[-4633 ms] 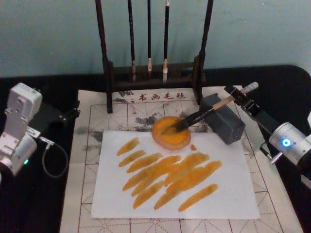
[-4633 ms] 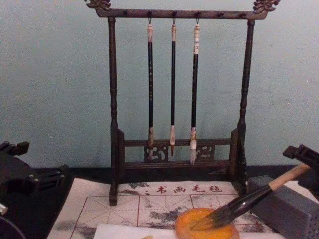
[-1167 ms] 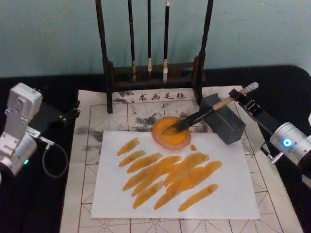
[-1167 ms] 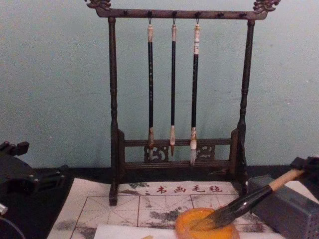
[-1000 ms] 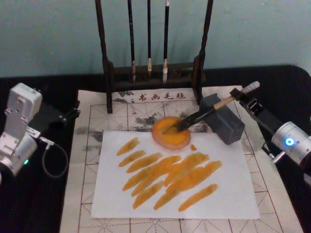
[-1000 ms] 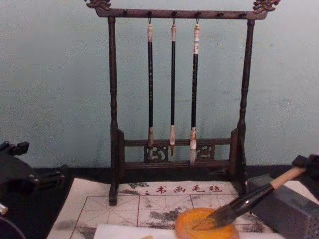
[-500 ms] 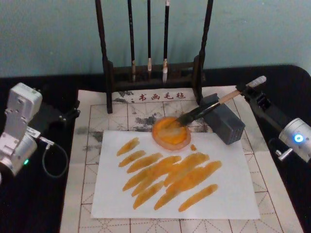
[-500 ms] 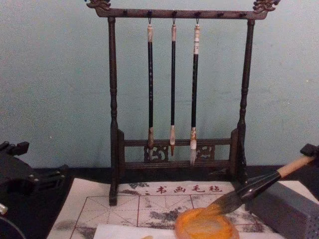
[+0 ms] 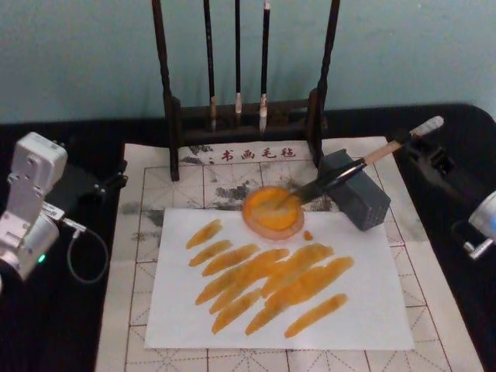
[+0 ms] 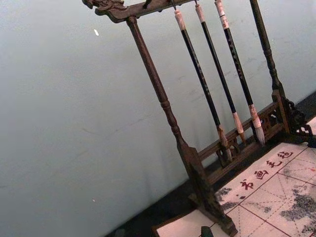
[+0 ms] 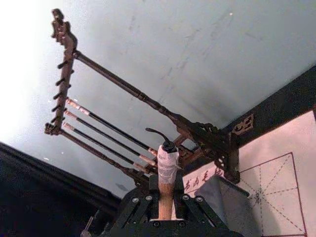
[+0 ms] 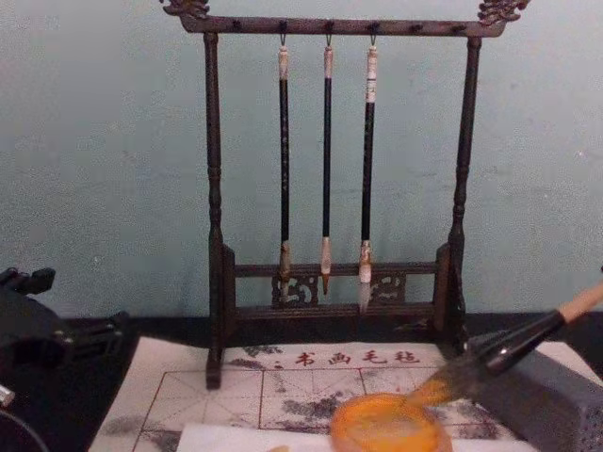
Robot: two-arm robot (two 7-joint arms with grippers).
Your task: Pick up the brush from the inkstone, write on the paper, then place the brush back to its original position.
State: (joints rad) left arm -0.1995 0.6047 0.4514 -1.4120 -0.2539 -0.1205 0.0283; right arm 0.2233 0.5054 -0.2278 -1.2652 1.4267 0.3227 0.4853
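brush, large, light-wood handle, glossy black neck, bushy tip (image 9: 341,177): clamped by closed jaws of right gripper (image 9: 408,142) at 3 o'clock, tip at round orange inkstone's (image 9: 267,221) 2 o'clock rim. likely step: lift-off; next, swing toward orange-streaked white paper (image 9: 372,310) at 6 o'clock. left arm (image 9: 31,205) parked, 9 o'clock.

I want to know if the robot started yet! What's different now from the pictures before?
The right gripper, shut on the big brush with light-wood handle and black lower part, has drawn it toward the robot's right. Its bushy tip slid from the middle of the round orange dish to its right rim. The white sheet with orange strokes and the left arm stayed put.
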